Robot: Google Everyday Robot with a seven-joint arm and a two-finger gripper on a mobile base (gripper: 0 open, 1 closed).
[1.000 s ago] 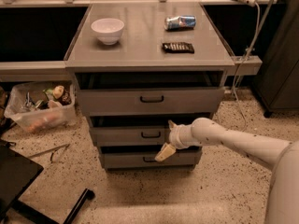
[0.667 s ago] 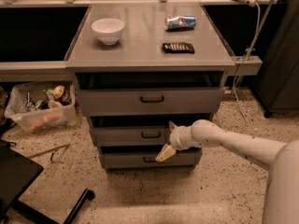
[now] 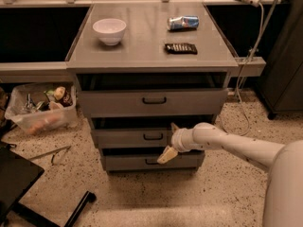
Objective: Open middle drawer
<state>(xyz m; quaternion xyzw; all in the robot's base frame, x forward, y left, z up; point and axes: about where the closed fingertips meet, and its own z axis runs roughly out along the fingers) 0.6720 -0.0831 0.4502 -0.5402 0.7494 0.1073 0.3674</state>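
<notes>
The grey cabinet [image 3: 151, 56] has three drawers, all standing slightly out. The middle drawer [image 3: 123, 138] has a low flat front and a small black loop handle [image 3: 153, 136] at its centre. My gripper [image 3: 170, 141] is in front of that drawer's right half, just right of the handle. Its fingers are spread one above the other, the lower tan fingertip [image 3: 166, 155] hanging over the bottom drawer [image 3: 128, 162]. It holds nothing. The white arm [image 3: 227, 143] comes in from the lower right. The taller-fronted top drawer [image 3: 189, 102] is above.
A white bowl [image 3: 109, 30], a can [image 3: 182, 22] on its side and a black bar-shaped object [image 3: 180, 48] lie on the cabinet top. A clear bin [image 3: 42, 108] of odds and ends stands on the floor at left. A black object [image 3: 19, 183] lies lower left. A cable [image 3: 246, 93] hangs at right.
</notes>
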